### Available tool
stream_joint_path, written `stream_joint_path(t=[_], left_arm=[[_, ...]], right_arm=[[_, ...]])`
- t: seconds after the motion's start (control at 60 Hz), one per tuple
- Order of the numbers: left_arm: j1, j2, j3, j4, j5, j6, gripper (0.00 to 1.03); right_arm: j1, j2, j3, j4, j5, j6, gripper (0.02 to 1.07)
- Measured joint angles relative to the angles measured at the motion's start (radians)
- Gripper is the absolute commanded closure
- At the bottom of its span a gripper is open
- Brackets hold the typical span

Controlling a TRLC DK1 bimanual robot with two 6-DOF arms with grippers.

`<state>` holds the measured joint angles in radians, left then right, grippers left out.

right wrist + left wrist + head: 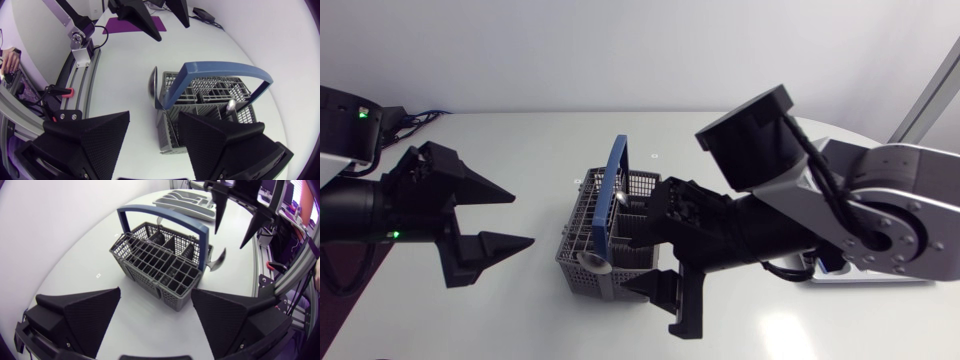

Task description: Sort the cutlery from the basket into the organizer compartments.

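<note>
**Basket flanked by two open grippers**

The grey basket (582,215) with its blue handle is set mid-table between the left gripper (523,218) and the right gripper (153,115). Both are spread wide, and nothing is gripped. A spoon (152,87) is seen at the basket's end. The organizer (185,202) is laid beyond the basket.

White table (75,265), grey cutlery basket (150,277), grey organizer (167,202)

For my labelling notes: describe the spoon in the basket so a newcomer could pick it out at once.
On the white table stands a grey grid basket with a blue handle. At one foot of that handle a shiny spoon leans out over the rim, rounded bowl up; the other visible piece shows only a smaller rounded bowl.
</note>
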<state>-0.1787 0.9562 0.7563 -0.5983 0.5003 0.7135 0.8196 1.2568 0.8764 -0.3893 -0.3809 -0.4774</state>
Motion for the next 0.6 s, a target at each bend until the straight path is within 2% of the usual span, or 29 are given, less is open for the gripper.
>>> stream_joint_path(t=[0.25, 0.6], left_arm=[[-0.066, -0.085, -0.055, -0.011, 0.017, 0.022, 0.06], [-0.101, -0.097, -0.065, -0.011, 0.017, 0.024, 0.06]], right_arm=[[0.003, 0.101, 0.051, 0.004, -0.043, 0.007, 0.37], [0.003, 0.165, 0.084, 0.008, -0.065, 0.007, 0.68]])
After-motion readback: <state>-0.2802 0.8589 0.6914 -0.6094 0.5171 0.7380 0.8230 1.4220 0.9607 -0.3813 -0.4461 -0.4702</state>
